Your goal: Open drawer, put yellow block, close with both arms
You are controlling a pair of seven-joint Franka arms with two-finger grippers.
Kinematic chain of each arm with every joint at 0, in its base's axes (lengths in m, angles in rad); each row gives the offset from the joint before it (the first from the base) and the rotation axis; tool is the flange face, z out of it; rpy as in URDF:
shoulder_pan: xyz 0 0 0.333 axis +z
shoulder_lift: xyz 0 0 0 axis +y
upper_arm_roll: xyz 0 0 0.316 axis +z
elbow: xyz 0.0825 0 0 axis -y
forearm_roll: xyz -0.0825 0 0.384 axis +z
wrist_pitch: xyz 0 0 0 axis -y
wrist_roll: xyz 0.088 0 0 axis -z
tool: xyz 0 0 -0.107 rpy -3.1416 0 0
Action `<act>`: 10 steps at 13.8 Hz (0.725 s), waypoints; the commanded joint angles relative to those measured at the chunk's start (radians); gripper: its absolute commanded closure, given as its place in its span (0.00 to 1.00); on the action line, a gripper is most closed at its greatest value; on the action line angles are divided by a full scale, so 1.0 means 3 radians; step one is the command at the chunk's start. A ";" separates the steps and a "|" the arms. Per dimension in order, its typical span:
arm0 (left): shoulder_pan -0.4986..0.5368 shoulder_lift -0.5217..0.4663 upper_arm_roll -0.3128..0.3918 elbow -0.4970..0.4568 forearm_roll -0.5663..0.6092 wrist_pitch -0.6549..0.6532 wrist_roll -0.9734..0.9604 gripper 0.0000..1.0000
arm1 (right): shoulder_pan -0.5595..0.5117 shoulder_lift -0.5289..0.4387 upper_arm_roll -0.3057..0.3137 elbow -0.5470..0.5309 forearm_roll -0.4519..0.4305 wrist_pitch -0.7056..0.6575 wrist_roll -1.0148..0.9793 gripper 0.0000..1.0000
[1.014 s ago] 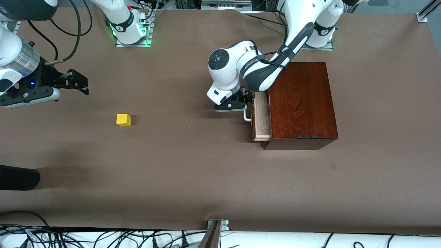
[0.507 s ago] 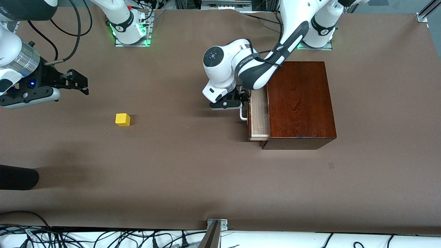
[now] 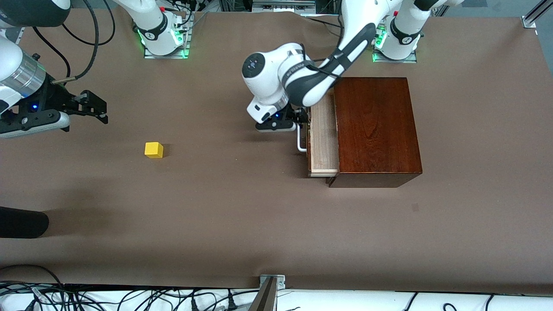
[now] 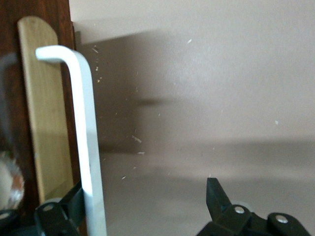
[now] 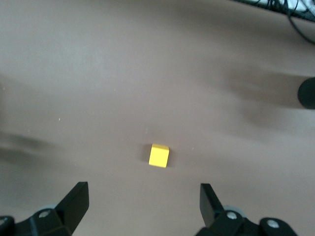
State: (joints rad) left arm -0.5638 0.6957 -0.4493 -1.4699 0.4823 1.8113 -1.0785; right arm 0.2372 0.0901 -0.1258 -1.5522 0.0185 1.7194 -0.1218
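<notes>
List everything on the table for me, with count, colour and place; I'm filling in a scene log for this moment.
Glossy reddish-brown wooden box: one, at the left arm's end of the table.
Pale-wood drawer with white U-shaped bar handle: one, partly pulled out of the box.
Small yellow block: one, on the bare brown table, toward the right arm's end.
Dark rounded object: one, black, at the view's edge, nearer to the camera than the block.
Left gripper: black, at the drawer handle, handle between its jaws, which stand open.
Right gripper: black, jaws open, up over bare table, waiting.
</notes>
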 commanded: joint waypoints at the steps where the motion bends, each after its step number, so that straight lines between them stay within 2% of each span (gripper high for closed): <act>1: -0.0074 0.0084 -0.0052 0.0201 0.0100 -0.0086 -0.0045 0.00 | -0.0018 0.0068 0.0010 0.0071 0.0005 0.0041 -0.0018 0.00; 3: -0.0069 0.0008 -0.0057 0.0216 0.0070 -0.0126 -0.0035 0.00 | 0.0002 0.0073 0.0010 0.0071 0.0000 0.0052 -0.0018 0.00; 4: -0.0064 -0.0033 -0.0067 0.0343 0.0054 -0.0223 -0.0025 0.00 | -0.0003 0.0083 0.0015 0.0066 0.0000 0.0047 -0.0018 0.00; 8: 0.0058 -0.0247 -0.0077 0.0921 -0.0569 -0.0933 0.0204 0.00 | -0.0028 0.0149 0.0010 0.0066 0.0015 0.0056 0.0002 0.00; 10: 0.0283 -0.0477 -0.0092 0.0952 -0.0717 -0.1250 0.0520 0.00 | -0.0029 0.0297 0.0005 0.0066 -0.0005 0.0052 -0.0018 0.00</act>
State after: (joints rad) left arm -0.5443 0.6126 -0.4687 -1.1993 0.3236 1.5109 -1.0121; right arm 0.2368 0.1356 -0.1267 -1.5528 0.0187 1.7372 -0.1221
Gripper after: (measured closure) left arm 0.000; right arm 0.000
